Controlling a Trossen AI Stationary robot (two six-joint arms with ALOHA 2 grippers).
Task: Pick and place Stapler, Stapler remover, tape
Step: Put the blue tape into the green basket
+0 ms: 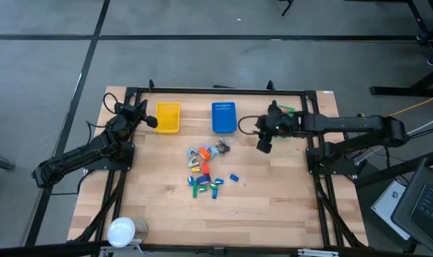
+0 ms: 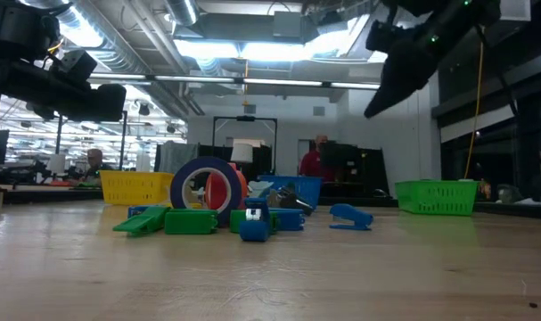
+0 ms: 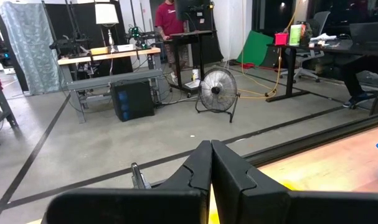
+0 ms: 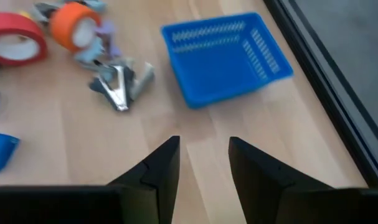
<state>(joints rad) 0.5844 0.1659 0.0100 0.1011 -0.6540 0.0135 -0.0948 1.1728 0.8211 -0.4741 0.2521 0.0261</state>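
Note:
A pile of small things lies mid-table (image 1: 204,170). It holds a red tape roll (image 4: 14,40), an orange tape roll (image 4: 76,28), a metal staple remover (image 4: 117,84) at its far right, and small green and blue staplers (image 1: 205,187). One blue stapler (image 1: 234,178) lies apart on the right. My right gripper (image 4: 204,155) is open and empty. It hangs above the table to the right of the pile and the blue basket (image 4: 223,56). My left gripper (image 3: 211,163) is shut and empty, raised beside the yellow basket (image 1: 167,118).
The yellow basket and the blue basket (image 1: 224,118) stand at the far middle of the table. A green basket (image 2: 435,196) stands at the far right. A white round thing (image 1: 121,232) sits at the near left corner. People are in the room beyond.

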